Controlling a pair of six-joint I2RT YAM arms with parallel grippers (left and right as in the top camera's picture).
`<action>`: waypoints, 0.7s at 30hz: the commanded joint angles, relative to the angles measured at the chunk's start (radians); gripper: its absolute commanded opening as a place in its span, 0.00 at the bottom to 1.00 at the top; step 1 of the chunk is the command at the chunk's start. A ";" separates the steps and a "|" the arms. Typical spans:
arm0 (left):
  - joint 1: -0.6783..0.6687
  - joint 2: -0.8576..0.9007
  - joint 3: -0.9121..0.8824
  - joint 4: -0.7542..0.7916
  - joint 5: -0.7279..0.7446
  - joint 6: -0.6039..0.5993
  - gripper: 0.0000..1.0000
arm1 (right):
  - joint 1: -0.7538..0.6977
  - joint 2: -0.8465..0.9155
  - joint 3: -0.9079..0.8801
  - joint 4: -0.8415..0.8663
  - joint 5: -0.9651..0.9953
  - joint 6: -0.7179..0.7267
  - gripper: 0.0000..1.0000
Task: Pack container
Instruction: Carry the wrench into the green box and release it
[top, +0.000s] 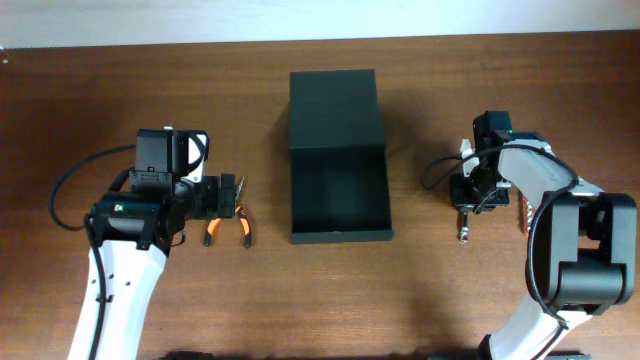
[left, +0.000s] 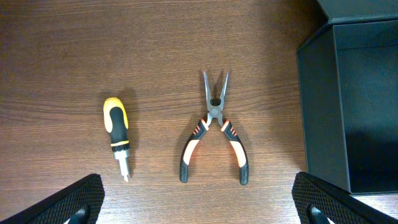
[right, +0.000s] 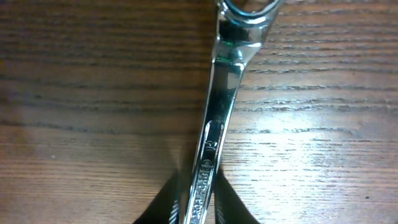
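The container (top: 338, 160) is a dark matte box in the middle of the table, open, with its flap lid lying flat toward the back. Its wall also shows in the left wrist view (left: 351, 106). My left gripper (top: 224, 196) is open (left: 199, 208) and empty, above orange-and-black needle-nose pliers (top: 227, 229) (left: 213, 134) that lie on the table left of the container. A yellow-and-black stubby screwdriver (left: 116, 134) lies beside the pliers. My right gripper (top: 468, 196) (right: 199, 208) is shut on a chrome wrench (right: 214, 124) (top: 464, 226), low over the table right of the container.
A small brown ribbed object (top: 520, 211) lies just right of the right gripper, partly hidden by the arm. The wooden table (top: 330, 300) ends at a pale wall at the back.
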 joint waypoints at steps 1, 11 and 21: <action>0.004 -0.005 0.018 0.001 0.003 -0.010 0.99 | 0.010 0.053 -0.015 0.006 -0.028 0.004 0.06; 0.204 -0.008 0.039 -0.002 0.004 -0.009 0.99 | 0.012 -0.010 0.158 -0.136 -0.108 0.004 0.04; 0.349 -0.008 0.149 -0.039 0.003 0.032 0.99 | 0.268 -0.127 0.644 -0.481 -0.111 -0.281 0.04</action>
